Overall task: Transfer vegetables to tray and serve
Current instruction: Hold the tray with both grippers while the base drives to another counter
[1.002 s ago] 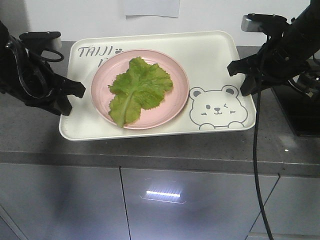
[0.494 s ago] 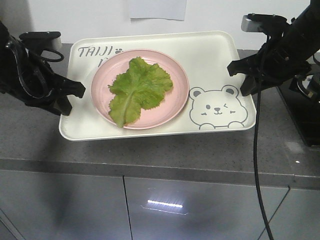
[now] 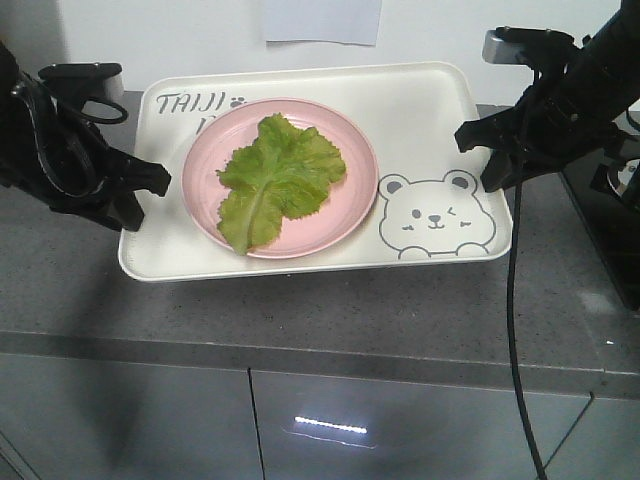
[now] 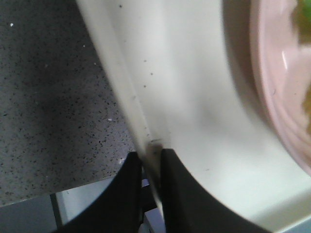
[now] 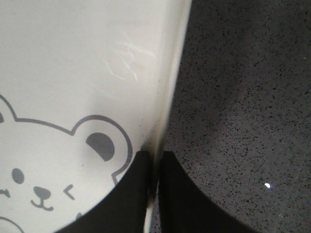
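Two grippers clamp the tray (image 3: pixel 420 110): the left gripper (image 4: pixel 150 165) nips its left rim, the right gripper (image 5: pixel 154 160) its right rim beside the bear drawing (image 3: pixel 432 218). The lettuce leaf (image 3: pixel 275 180) lies on a pink plate (image 3: pixel 345 225) on the tray, over the grey counter (image 3: pixel 300 310).

The left hand (image 3: pixel 148 188) sits at mid-left of the frame, and the black left arm (image 3: pixel 45 150) reaches in from the left edge. Its two fingers (image 4: pixel 129 189) pinch the tray (image 3: pixel 420 100) rim between them. The right hand (image 3: pixel 478 152) sits at upper right. The right arm (image 3: pixel 585 75) slants down from the corner, and this hand is likewise closed on the opposite rim.
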Robot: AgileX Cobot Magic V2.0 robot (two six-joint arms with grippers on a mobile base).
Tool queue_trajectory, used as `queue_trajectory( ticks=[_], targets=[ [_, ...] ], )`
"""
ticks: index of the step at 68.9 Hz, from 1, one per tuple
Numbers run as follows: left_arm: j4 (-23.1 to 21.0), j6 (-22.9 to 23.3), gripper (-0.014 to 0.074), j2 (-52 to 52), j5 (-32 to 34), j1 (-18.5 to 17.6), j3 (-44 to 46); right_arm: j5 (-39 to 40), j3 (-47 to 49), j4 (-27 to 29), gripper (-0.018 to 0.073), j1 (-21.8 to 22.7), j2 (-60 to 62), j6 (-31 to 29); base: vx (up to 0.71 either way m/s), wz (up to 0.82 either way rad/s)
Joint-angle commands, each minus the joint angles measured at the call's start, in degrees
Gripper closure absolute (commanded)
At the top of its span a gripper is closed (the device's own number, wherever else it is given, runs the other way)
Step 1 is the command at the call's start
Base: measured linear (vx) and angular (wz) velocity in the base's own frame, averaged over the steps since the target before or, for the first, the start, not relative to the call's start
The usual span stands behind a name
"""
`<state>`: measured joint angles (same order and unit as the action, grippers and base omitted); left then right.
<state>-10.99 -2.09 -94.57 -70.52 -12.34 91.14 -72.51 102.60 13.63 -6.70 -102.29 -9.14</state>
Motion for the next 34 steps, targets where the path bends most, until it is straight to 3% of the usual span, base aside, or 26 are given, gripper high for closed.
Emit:
queue_trajectory(
  ticks=[1, 34],
  targets=[
    [-5.4, -1.6, 0.0602, 3.0, 2.8, -1.1, 1.7, -1.0, 1.6, 4.9, 0.0564, -0.6, 3.1, -1.2, 0.05, 0.0],
    [-5.4, -1.6, 0.0602, 3.0, 2.8, -1.1, 1.7, -1.0, 1.6, 4.9, 0.0564, -0.6, 3.1, -1.2, 0.06, -0.02]
  ],
)
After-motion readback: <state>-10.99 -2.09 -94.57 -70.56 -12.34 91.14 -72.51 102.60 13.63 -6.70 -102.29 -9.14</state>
